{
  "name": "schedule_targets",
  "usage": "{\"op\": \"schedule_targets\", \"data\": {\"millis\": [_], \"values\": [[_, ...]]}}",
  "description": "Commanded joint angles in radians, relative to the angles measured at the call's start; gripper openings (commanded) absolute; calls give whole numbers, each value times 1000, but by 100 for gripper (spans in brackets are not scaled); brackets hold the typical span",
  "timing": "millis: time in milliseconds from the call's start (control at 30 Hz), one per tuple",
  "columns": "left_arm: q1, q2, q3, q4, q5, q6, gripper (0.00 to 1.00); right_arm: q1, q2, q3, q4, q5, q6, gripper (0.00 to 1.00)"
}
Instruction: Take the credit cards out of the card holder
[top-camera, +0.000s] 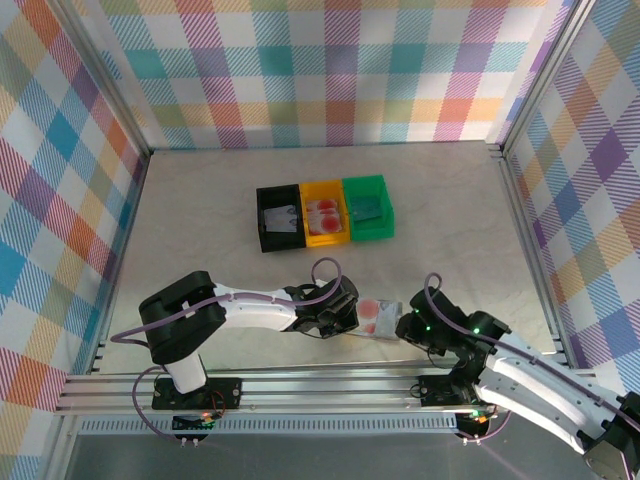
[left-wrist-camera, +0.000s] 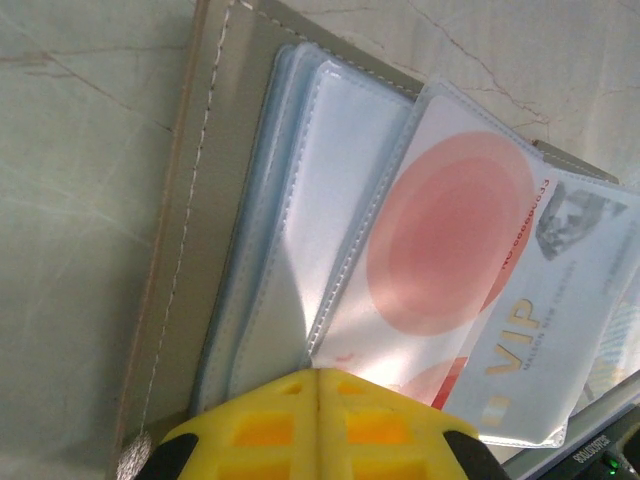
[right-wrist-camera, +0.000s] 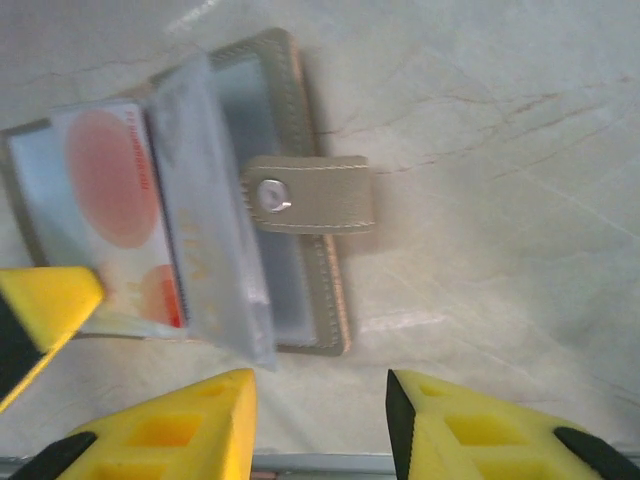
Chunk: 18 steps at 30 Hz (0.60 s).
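The card holder (left-wrist-camera: 185, 220) is covered in matt, stitched leather-like material; a shiny metal snap (right-wrist-camera: 272, 195) is set on its strap (right-wrist-camera: 335, 195). Its sleeves (left-wrist-camera: 340, 200) are made of glossy clear plastic over a smooth credit card (left-wrist-camera: 450, 240). Under it, the bench (right-wrist-camera: 480, 120) is finished smooth, marble-patterned and faintly glossy.

White arms (top-camera: 250, 312), purple cables (top-camera: 325, 260), yellow tool fingers (right-wrist-camera: 200, 430)

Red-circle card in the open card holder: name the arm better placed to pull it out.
Right. The right jaws stand open and empty beside the card holder, near the red-circle card; the left jaws are shut at the holder's edge, apparently steadying it.
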Motion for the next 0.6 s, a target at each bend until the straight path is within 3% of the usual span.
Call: {"op": "schedule_targets", "data": {"millis": [0,333,567], "values": [[3,72,-53,-137,-11,-11,0,-10,53,63,-15,17,-43,42],[12,27,-88,-165,-27,-11,0,-83,281,74,190,-76,-146,47],[18,6,-119,-172,-41,-14,0,-110,371,62,231,-65,-161,37]]}}
